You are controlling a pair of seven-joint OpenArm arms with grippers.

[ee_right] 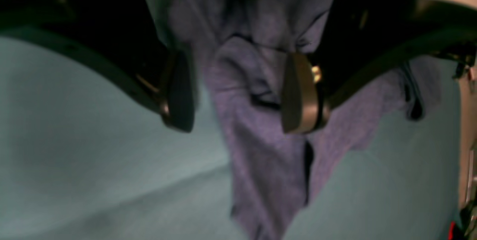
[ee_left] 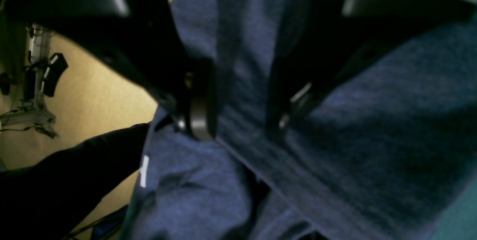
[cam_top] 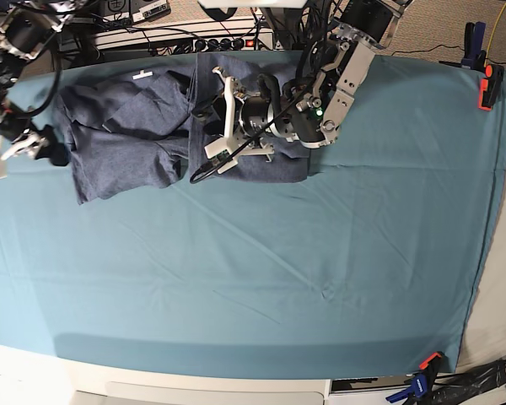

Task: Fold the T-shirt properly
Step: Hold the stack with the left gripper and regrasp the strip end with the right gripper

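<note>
The blue-grey T-shirt (cam_top: 126,143) lies rumpled and partly folded over itself at the back left of the teal table cloth (cam_top: 320,270). My left gripper (cam_top: 201,135) reaches in from the right over the shirt's middle. In the left wrist view its jaws (ee_left: 244,115) stand apart with a fold of the shirt (ee_left: 372,139) between them. My right gripper (cam_top: 55,152) is at the shirt's left edge. In the right wrist view it (ee_right: 238,109) is open, with bunched shirt fabric (ee_right: 261,165) between the fingers above the cloth (ee_right: 74,139). No lettering shows.
An orange clamp (cam_top: 489,84) grips the cloth at the back right, another clamp (cam_top: 426,363) at the front right. Cables and a power strip (cam_top: 152,34) run behind the table. A small white tag (cam_top: 143,76) lies at the shirt's back edge.
</note>
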